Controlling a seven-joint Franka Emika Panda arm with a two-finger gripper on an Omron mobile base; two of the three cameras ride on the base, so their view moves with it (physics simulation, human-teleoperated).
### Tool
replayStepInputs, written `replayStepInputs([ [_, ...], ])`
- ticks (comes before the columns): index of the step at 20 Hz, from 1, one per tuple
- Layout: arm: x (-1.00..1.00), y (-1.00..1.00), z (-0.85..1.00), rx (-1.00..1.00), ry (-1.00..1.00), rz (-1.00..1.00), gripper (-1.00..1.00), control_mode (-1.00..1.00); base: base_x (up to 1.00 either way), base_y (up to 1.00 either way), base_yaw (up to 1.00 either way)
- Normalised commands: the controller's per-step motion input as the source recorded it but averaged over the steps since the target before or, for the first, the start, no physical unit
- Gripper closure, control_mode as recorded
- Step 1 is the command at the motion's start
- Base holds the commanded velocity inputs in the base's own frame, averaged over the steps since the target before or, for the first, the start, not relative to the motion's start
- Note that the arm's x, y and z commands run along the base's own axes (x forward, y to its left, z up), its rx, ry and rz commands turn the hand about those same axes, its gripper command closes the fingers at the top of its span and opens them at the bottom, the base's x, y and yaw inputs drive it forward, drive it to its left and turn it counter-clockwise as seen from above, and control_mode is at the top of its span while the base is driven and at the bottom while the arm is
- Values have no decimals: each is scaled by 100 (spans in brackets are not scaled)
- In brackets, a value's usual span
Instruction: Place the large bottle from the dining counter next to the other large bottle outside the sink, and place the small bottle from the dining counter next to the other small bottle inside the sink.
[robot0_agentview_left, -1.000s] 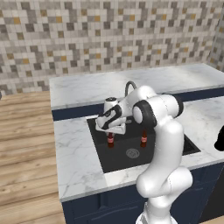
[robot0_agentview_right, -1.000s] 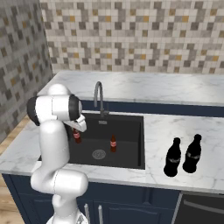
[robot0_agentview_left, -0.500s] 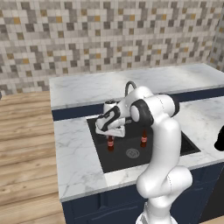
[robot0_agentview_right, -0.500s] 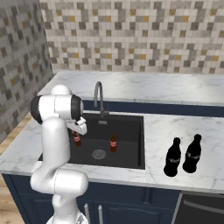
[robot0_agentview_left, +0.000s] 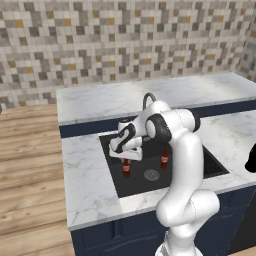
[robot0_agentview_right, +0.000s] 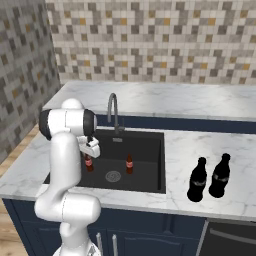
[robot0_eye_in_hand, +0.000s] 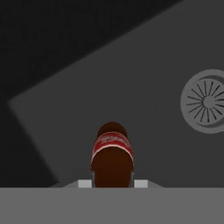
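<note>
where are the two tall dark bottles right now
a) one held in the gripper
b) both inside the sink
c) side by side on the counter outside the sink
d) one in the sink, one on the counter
c: in the right base view the large bottle and the other large bottle stand side by side on the marble beside the sink, on the side away from the arm.

We're in a kitchen: mosaic tile backsplash (robot0_agentview_right: 150, 45) behind the gripper (robot0_agentview_left: 126, 159), white marble counter (robot0_agentview_left: 90, 180) over navy cabinets (robot0_agentview_right: 150, 235) around it, and the black sink (robot0_agentview_right: 145, 150) with its curved faucet (robot0_agentview_right: 114, 111) directly beneath, wood floor (robot0_agentview_left: 30, 170) off to its left.
</note>
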Motion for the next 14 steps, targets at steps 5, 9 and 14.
replayStepInputs([
  [5, 3, 0, -27, 0, 2, -1, 100, -100, 0, 0, 0],
  [9, 1, -4, -39, 0, 4, -2, 100, -100, 0, 0, 0],
  [14, 0, -8, -43, 1, 7, -3, 100, -100, 0, 0, 0],
])
